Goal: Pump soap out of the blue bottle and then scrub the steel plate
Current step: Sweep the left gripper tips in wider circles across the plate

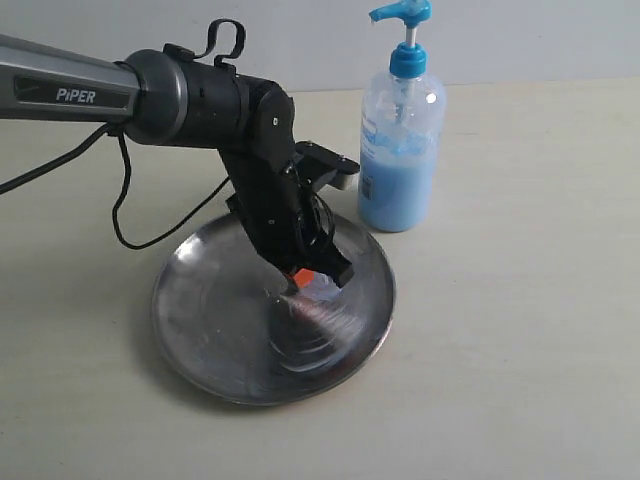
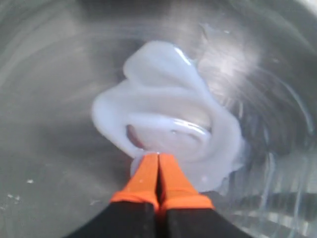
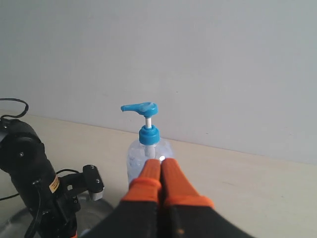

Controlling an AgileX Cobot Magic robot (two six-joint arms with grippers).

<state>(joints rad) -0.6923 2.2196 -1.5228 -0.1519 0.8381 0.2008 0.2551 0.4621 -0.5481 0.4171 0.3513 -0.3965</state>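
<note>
The steel plate (image 1: 215, 330) lies on the table in front of the blue bottle (image 1: 399, 150), which stands upright just behind the plate's right rim. A glossy smear of pale soap (image 2: 168, 119) spreads over the plate (image 2: 44, 124). My left gripper (image 1: 305, 280) is shut, its orange fingertips (image 2: 148, 171) pressed down at the edge of the soap (image 1: 322, 292) with nothing held. My right gripper (image 3: 161, 163) is shut and empty, away from the plate, pointing at the blue bottle (image 3: 146, 144). It is outside the exterior view.
The left arm's black cable (image 1: 130, 215) loops down onto the table behind the plate's left side. The left arm (image 3: 34, 183) shows in the right wrist view beside the plate's rim (image 3: 15, 218). A plain wall rises behind the table.
</note>
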